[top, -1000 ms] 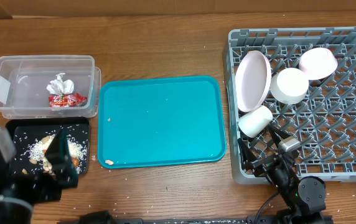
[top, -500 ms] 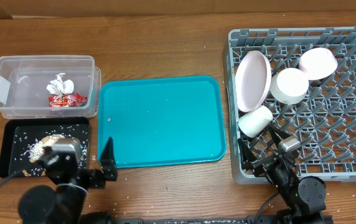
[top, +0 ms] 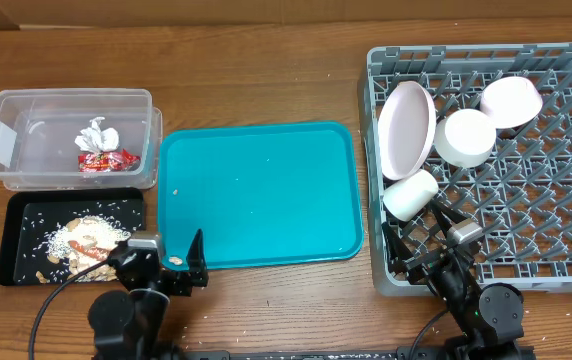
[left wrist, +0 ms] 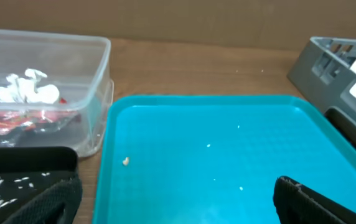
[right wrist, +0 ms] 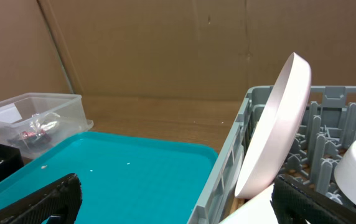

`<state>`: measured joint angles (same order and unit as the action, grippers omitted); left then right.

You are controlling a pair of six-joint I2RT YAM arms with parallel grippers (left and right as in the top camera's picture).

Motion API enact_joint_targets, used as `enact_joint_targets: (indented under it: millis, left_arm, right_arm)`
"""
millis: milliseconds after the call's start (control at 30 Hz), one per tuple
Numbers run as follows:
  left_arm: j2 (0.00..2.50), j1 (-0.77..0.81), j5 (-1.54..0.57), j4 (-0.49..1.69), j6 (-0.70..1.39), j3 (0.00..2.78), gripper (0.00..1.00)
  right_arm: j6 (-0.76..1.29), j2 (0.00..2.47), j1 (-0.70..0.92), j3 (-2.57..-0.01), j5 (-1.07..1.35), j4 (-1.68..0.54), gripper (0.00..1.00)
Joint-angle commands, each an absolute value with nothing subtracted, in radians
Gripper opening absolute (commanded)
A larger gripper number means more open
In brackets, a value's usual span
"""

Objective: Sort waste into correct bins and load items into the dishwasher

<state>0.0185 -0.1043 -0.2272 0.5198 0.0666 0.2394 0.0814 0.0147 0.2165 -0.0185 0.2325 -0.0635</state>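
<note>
A teal tray (top: 256, 190) lies mid-table, bare but for a few crumbs. A clear bin (top: 26, 130) at the left holds a red wrapper (top: 106, 160) and crumpled white paper (top: 96, 135). A black tray (top: 11, 240) below it holds rice and food scraps. The grey dish rack (top: 486, 50) at the right holds a pink plate (top: 407, 128), a white bowl (top: 465, 137), a pink bowl (top: 511, 100) and a white cup (top: 410, 194). My left gripper (top: 164, 262) is open and empty at the teal tray's front left corner. My right gripper (top: 424, 240) is open and empty at the rack's front left corner.
In the left wrist view the teal tray (left wrist: 215, 143) fills the middle, with the clear bin (left wrist: 97, 93) at the left and the rack's corner (left wrist: 327, 62) at the right. The right wrist view shows the plate (right wrist: 274, 124) standing on edge in the rack (right wrist: 228, 162). Rice grains lie scattered in the black tray.
My left arm has swung right from over the black tray to the teal tray's front left corner. The right arm has not moved.
</note>
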Motion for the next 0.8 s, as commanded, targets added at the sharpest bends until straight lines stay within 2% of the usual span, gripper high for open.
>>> enact_joint_targets:
  millis: [0, 167, 767]
  left_arm:
    - [0.003, -0.096, -0.234, 0.444, 0.048, 0.152, 1.0]
    - [0.003, -0.095, -0.233, 0.386, 0.048, 0.115, 1.0]
    - [0.004, -0.099, -0.23, 0.386, 0.048, 0.115, 1.0]
  right_arm:
    - [0.081, 0.003, 0.221, -0.008, 0.237, -0.057, 1.0]
    - [0.081, 0.003, 0.221, -0.008, 0.237, -0.057, 1.0]
    - [0.081, 0.003, 0.221, -0.008, 0.237, -0.057, 1.0]
